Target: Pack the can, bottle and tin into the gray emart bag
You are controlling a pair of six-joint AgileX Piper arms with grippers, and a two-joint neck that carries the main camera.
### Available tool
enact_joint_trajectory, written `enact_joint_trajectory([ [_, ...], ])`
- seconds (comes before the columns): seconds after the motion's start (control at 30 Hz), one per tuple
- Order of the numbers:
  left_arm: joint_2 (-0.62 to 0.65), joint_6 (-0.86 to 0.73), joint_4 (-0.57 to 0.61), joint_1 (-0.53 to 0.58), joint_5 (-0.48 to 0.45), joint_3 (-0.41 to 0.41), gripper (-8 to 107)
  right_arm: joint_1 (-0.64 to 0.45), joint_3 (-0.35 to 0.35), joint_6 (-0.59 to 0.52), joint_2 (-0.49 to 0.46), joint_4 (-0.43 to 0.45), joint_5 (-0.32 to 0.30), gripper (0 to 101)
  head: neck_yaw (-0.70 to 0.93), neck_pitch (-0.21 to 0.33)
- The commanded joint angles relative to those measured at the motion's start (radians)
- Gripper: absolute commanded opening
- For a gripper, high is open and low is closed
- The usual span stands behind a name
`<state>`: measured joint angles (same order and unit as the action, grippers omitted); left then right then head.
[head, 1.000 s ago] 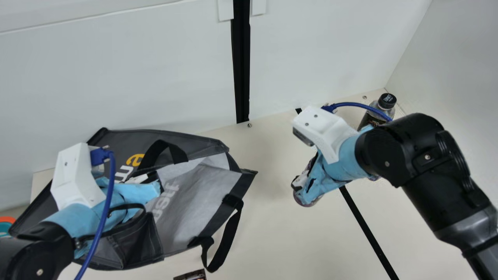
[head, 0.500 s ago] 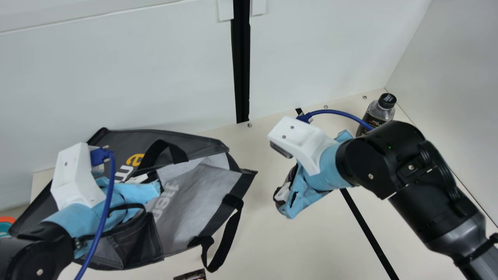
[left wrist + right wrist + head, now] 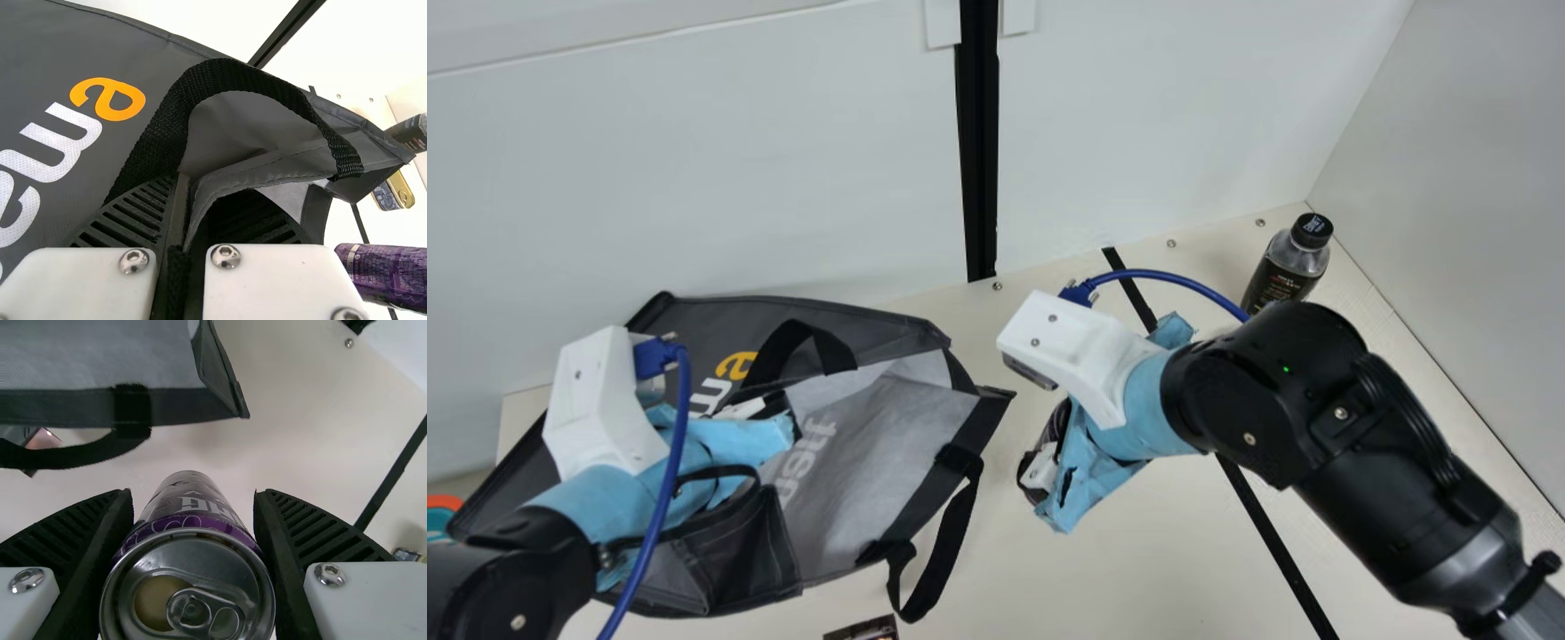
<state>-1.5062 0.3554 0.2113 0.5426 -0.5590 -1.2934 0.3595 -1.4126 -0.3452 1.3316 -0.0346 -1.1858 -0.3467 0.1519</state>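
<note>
1. One purple can (image 3: 190, 587), clamped in my right gripper (image 3: 193, 495), has swung nearer the bag (image 3: 889, 329); loading looks next;
2. My left gripper (image 3: 190, 193) pinches the bag's edge; bottle (image 3: 1285, 271) and tin (image 3: 399, 190) are outside.

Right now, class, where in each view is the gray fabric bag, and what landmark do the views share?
Main view: gray fabric bag, left half.
Left wrist view: bag, edge between black ribbed fingers.
Right wrist view: bag, beyond the purple metal can.
Shared landmark: thin black line on the cream table.
</note>
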Motion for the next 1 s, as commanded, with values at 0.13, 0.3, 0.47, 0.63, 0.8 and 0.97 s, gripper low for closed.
enact_joint_trajectory([
  [0.13,0.0,0.0,0.0,0.0,0.0,0.0,10,-0.004,-0.005,-0.017,-0.014,-0.02,0.055,0,-0.002,0.023],
  [0.3,0.0,0.0,0.0,0.0,0.0,0.0,10,-0.014,-0.016,-0.029,-0.029,-0.043,0.084,0,-0.002,0.023],
  [0.47,0.0,0.0,0.0,0.0,0.0,0.0,10,-0.019,-0.021,-0.049,-0.047,-0.084,0.116,0,-0.002,0.023],
  [0.63,0.0,0.0,0.0,0.0,0.0,0.0,10,-0.027,-0.015,-0.081,-0.065,-0.143,0.149,0,-0.002,0.023],
  [0.8,0.0,0.0,0.0,0.0,0.0,0.0,10,-0.032,-0.002,-0.114,-0.083,-0.209,0.186,0,-0.002,0.023],
  [0.97,0.0,0.0,0.0,0.0,0.0,0.0,10,-0.035,0.016,-0.153,-0.097,-0.28,0.224,0,-0.002,0.023],
])
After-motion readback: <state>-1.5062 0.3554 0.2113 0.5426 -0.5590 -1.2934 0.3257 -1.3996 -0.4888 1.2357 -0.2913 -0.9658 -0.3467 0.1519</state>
